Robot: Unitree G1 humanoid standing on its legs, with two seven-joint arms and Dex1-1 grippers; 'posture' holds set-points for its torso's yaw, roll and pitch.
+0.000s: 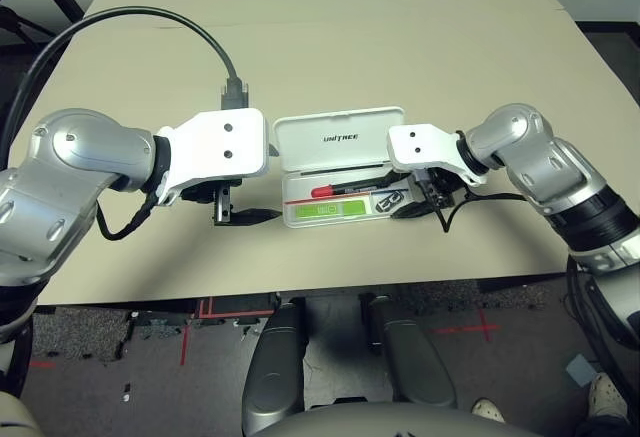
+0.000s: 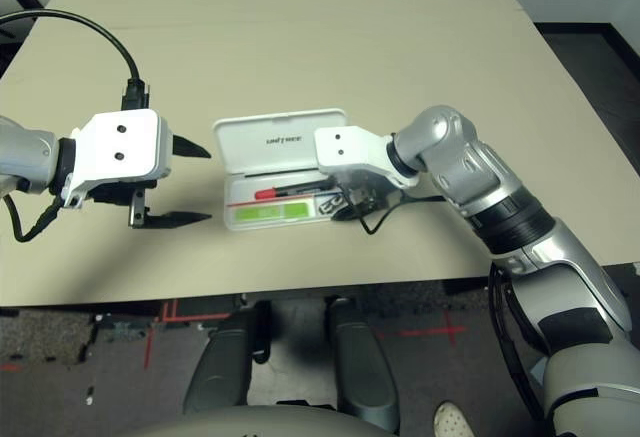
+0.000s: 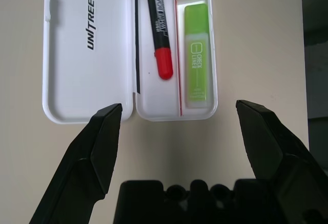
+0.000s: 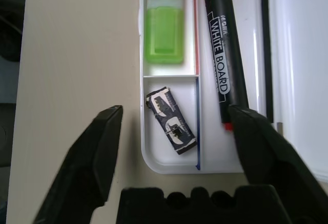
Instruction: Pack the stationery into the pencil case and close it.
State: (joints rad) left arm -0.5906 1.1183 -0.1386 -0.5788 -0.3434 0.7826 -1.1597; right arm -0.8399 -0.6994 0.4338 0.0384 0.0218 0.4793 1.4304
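Beige table carried the open pencil case between both grippers. Its tray held the red marker, the lime-green bar and the small black-and-silver piece, each in its own compartment. The left gripper and right gripper stood released, jaws spread, at opposite ends of the case. Packing looked complete; closing remained. Recommended procedure: steady the tray with one gripper, swing the lid over its hinge, then press along the front edge.
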